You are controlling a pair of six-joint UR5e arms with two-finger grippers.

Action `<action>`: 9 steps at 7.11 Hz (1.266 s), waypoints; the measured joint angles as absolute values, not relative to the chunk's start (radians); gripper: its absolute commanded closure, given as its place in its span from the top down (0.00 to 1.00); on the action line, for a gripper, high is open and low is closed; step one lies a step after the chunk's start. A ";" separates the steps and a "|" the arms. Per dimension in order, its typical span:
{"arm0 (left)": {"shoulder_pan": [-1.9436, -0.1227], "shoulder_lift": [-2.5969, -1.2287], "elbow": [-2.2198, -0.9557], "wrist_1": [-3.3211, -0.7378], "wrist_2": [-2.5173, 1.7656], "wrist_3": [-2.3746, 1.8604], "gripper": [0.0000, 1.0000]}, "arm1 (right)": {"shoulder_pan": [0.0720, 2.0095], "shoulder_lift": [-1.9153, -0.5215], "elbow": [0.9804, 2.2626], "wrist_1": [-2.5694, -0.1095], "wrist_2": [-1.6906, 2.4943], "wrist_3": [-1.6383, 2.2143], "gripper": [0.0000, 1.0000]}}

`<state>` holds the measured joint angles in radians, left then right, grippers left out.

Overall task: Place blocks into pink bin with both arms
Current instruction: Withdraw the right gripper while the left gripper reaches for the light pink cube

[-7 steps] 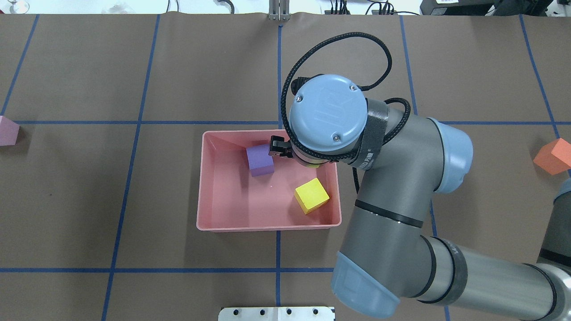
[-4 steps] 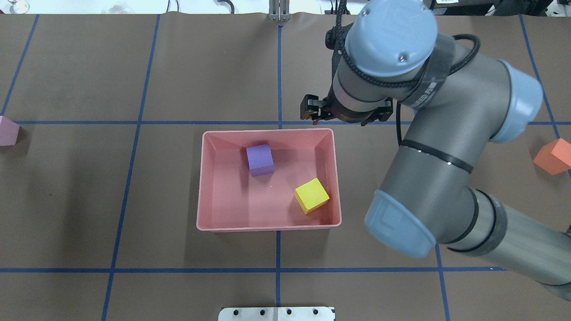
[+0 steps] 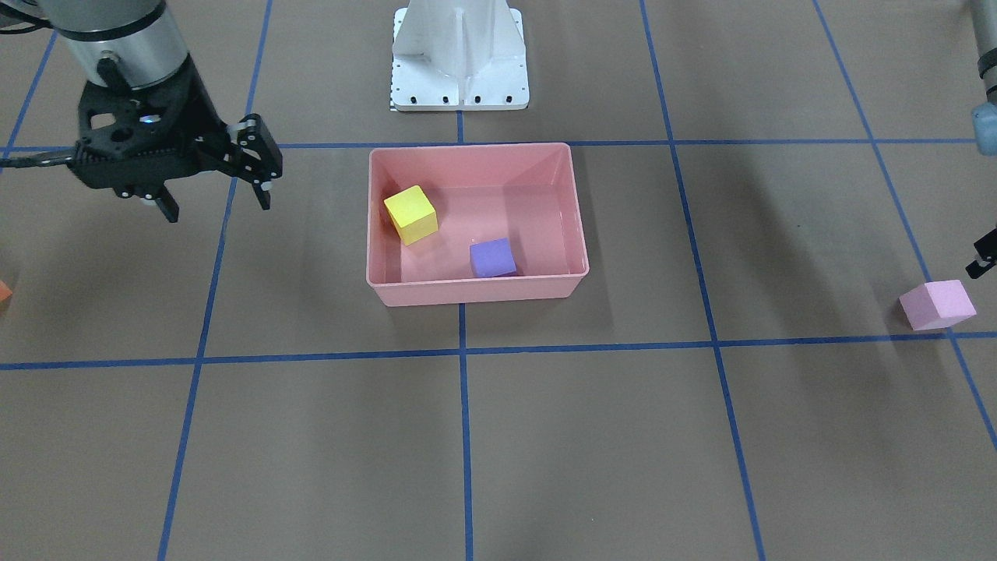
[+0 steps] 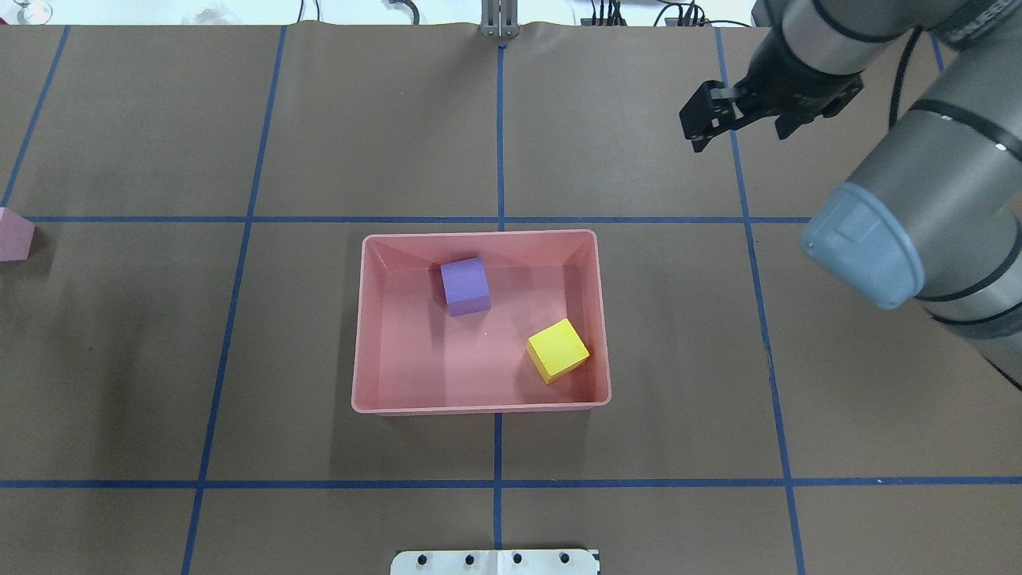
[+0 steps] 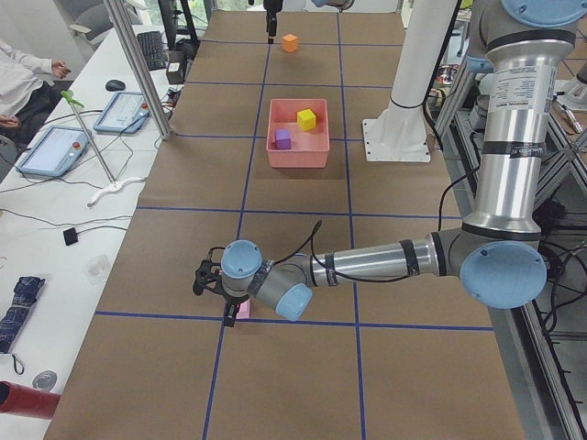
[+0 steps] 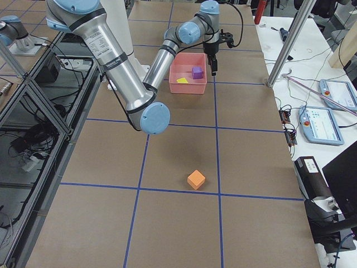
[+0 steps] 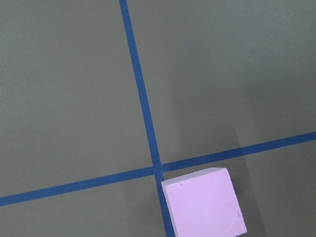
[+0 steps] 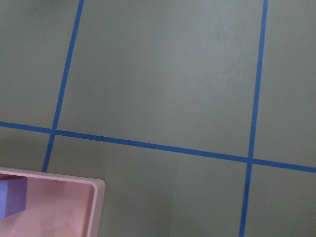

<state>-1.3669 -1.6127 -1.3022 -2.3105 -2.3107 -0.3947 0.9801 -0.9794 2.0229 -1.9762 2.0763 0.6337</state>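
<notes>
Roughly half done, judging by the count

Desk (image 4: pixel 239 120): brown cover with a blue tape grid; everything sits on it.

Right arm (image 4: pixel 918 224): reaches out over the desk on the robot's right. Left arm (image 5: pixel 367 264): stretched low and long toward the robot's left end, presumably because its cube lies that far out.

Pink bin (image 4: pixel 447 409): mid-desk, well apart from both tools and roughly between them. A sensible spot, since either arm can reach it. From the right tool it lies toward the robot's left and back toward the base.

Right tool (image 3: pixel 217 210): fingers spread wide with nothing between them, held above the desk and clear of the bin's rim. Spread and empty suits going for another cube.

Left tool (image 5: pixel 213 295): only a sliver shows in the front view, but it is spread wide.

Blocks:
- purple block (image 4: pixel 465 286) and yellow block (image 4: pixel 557 350): both on the bin floor, apart from each other, well apart from the right tool
- light pink block (image 3: pixel 937 304): on the desk at a tape crossing, just beside the left tool. It sits at the lower edge of the left wrist view, so the tool is probably not yet centred over it
- orange block (image 6: pixel 196 180): on the desk, well apart from the right tool, further out to the robot's right. Likely that tool's next target
</notes>
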 measured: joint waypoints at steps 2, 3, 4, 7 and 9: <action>-1.312 -1.618 -1.301 -2.326 -2.262 -0.465 0.99 | 1.071 -1.053 2.023 -1.970 2.139 0.453 0.99; -1.292 -1.619 -1.299 -2.328 -2.249 -0.483 0.98 | 1.094 -1.077 2.023 -1.969 2.149 0.398 0.99; -1.272 -1.622 -1.297 -2.328 -2.229 -0.499 0.98 | 1.106 -1.091 2.023 -1.968 2.152 0.368 0.99; -1.239 -1.655 -1.245 -2.330 -2.192 -0.508 0.96 | 1.113 -1.109 2.023 -1.968 2.151 0.340 0.99; -1.215 -1.663 -1.228 -2.333 -2.176 -0.507 0.87 | 1.114 -1.119 2.024 -1.968 2.149 0.335 0.99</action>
<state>-1.2152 -1.6633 -1.2278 -2.3333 -2.1756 -0.5071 1.1136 -1.1185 2.0237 -1.9681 2.1493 0.3354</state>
